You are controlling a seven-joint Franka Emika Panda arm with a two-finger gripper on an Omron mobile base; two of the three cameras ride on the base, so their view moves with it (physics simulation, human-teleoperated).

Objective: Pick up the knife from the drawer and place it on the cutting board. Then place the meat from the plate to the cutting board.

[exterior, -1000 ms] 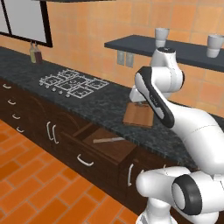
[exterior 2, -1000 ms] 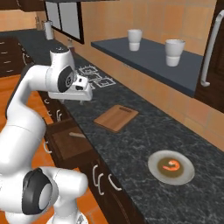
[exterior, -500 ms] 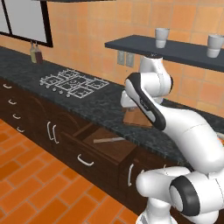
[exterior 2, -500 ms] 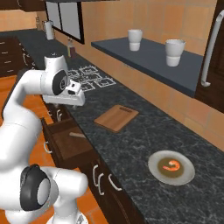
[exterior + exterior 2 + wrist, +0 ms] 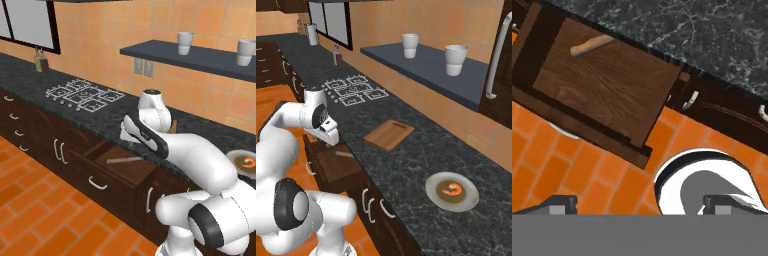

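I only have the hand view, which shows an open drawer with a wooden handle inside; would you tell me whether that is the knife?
Observer: Yes. The left base view shows the knife, part of the grey blade included, lying flat in the drawer.
Operator: Thank you. Where is the cutting board?
Observer: The cutting board lies on the counter just behind the drawer, with nothing on it.
Operator: And the meat?
Observer: The meat sits on the plate, further along the counter, to the right of the board in the right base view.
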